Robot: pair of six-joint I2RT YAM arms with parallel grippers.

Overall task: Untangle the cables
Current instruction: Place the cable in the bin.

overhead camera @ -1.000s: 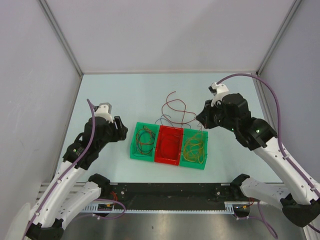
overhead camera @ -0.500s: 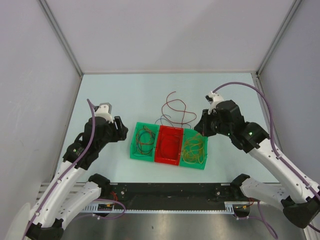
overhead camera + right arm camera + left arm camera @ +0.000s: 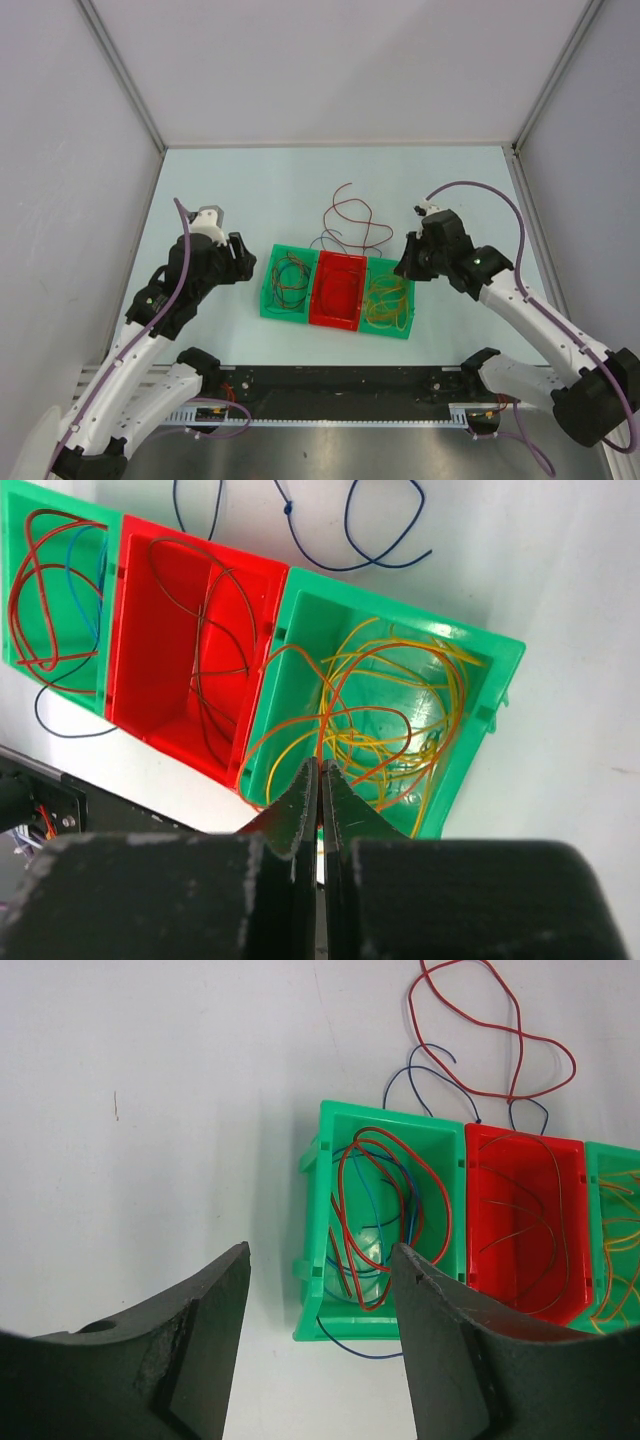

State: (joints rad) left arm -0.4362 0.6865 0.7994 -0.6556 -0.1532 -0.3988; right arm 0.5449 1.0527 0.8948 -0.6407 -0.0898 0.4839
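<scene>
Three bins stand in a row. The left green bin (image 3: 268, 300) holds red and blue cables (image 3: 385, 1190), and a blue loop (image 3: 360, 1345) hangs out over its near wall. Thin dark cables lie in the red bin (image 3: 335, 318). A heap of yellow-orange cables (image 3: 400, 710) fills the right green bin (image 3: 500, 680). A red cable (image 3: 345, 210) and a blue cable (image 3: 325, 240) lie loose on the table behind the bins. My right gripper (image 3: 321, 765) hangs over the right green bin (image 3: 408, 300), shut on an orange cable. My left gripper (image 3: 320, 1260) stands open and empty, left of the left green bin.
The white table is walled at the left, back and right. A black rail (image 3: 330, 385) with both arm bases runs along the near edge. Purple hoses (image 3: 500, 200) loop off the arms.
My right gripper has come nearer and lower, to the far right corner of the right green bin. The left arm has stayed still.
</scene>
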